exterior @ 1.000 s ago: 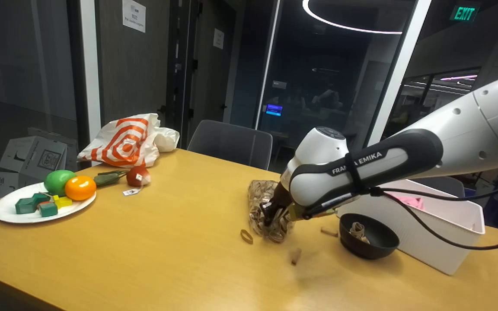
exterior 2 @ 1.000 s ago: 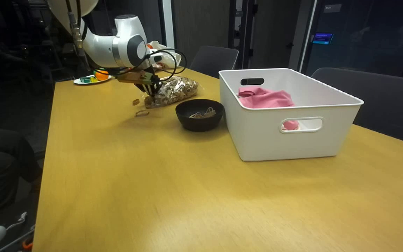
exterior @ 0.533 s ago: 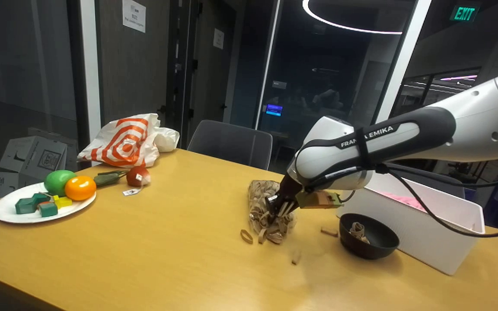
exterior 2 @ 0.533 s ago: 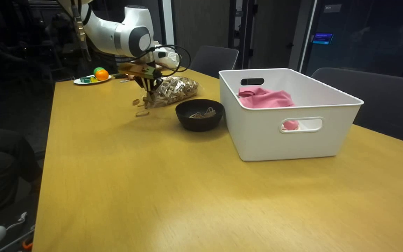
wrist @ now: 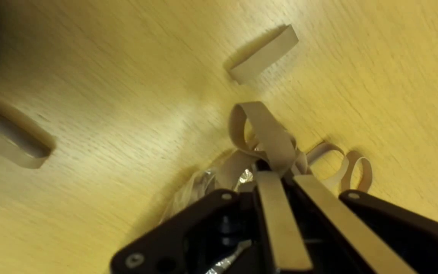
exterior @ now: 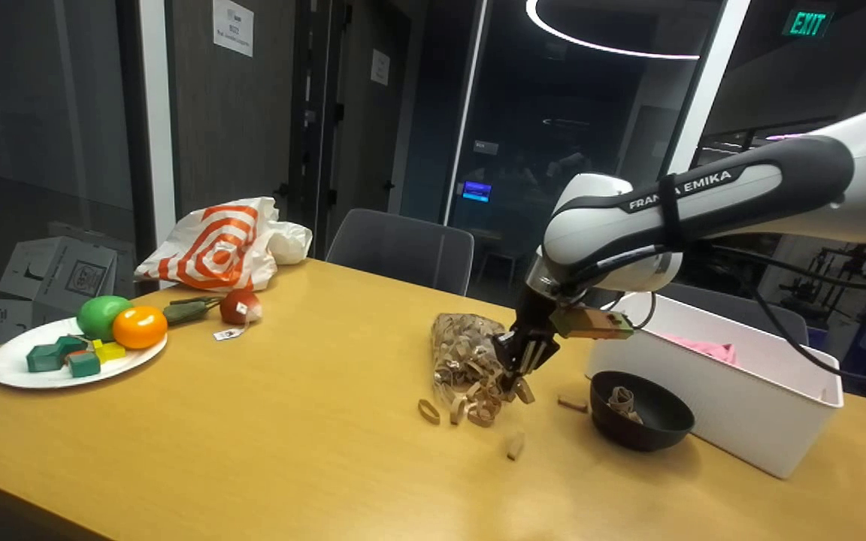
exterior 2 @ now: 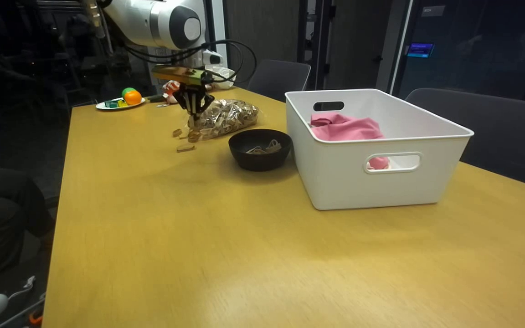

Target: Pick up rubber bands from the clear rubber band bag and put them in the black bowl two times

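My gripper [exterior: 510, 385] is just above the open end of the clear rubber band bag [exterior: 457, 353], pointing down. In the wrist view the fingers [wrist: 281, 174] are shut on a tan rubber band [wrist: 268, 133] that loops out past the tips. The bag also shows in an exterior view [exterior 2: 237, 114], lying on the table, with bands spilling from its mouth. The black bowl [exterior: 647, 437] stands near the white box, with a few rubber bands [exterior: 621, 403] inside; it also shows in an exterior view [exterior 2: 260, 160]. Loose bands lie on the table [exterior: 516, 445], [exterior: 428, 411], [exterior: 572, 403].
The white box [exterior 2: 335, 182] with pink cloth [exterior 2: 347, 127] stands beside the bowl. A white plate [exterior: 8, 368] of toy food, a toy onion [exterior: 240, 307] and a red-and-white bag [exterior: 211, 248] lie at the table's far end. Chairs stand behind the table.
My gripper has risen out of the bag's mouth and moved towards the bowl's side, carrying a band at its tips. Another band came to lie at the bag's mouth. The bowl has not moved.
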Motion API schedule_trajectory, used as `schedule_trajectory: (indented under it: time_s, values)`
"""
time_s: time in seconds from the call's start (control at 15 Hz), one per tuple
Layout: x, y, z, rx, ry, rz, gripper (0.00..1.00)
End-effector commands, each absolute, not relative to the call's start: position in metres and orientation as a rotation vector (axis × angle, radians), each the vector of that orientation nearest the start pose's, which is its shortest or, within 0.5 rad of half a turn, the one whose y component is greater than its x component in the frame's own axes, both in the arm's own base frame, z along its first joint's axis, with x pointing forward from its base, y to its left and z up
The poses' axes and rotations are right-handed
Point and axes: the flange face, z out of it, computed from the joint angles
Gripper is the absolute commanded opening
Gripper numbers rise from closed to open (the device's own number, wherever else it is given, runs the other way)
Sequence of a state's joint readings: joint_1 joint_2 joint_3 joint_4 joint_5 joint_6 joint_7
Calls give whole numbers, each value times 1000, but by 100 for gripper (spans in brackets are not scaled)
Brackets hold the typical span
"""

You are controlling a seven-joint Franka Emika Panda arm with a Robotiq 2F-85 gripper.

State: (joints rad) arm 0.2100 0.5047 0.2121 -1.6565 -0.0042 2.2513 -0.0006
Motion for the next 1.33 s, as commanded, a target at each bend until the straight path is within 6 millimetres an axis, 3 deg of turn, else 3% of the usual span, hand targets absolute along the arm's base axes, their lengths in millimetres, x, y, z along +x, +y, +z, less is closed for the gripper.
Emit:
schedule_trajectory:
  time_s: [0.0,0.27,0.67,0.93,1.13,1.2,1.27]
  values:
    - [625,241,360,-2973,-575,-47,7]
    - [627,201,378,-3007,-457,-30,8]
    - [636,123,395,-3093,-188,-120,8]
    - [642,77,388,-3130,5,-116,8]
    - [644,57,373,-3162,89,-112,6]
    - [644,54,370,-3165,102,-116,32]
    - [643,53,367,-3167,105,-123,31]
